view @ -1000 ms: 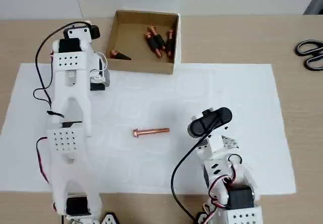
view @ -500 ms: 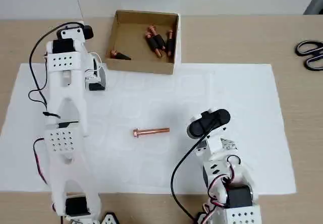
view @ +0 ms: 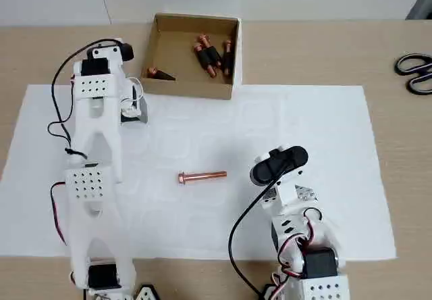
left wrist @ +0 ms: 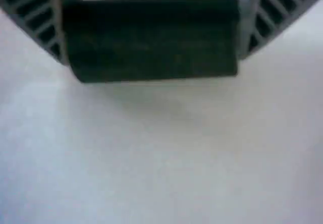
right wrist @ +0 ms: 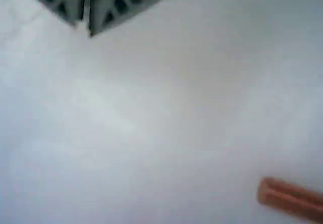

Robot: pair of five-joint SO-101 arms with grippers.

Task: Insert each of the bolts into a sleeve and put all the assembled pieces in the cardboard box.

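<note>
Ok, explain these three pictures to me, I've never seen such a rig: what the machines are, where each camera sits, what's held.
These are two small white robot arms side by side at a wooden table, each ending in a two-fingered gripper. The high view looks down from a fixed camera; the other two come from a camera on each wrist. On the white paper sheet lies one loose copper-coloured bolt. Beyond it stands an open brown cardboard box holding bolts already pushed into black sleeves. Black-handled scissors lie off to one side. The left gripper is clamped on a black tube-shaped sleeve. The right gripper is shut, holding nothing, near the bolt.
</note>
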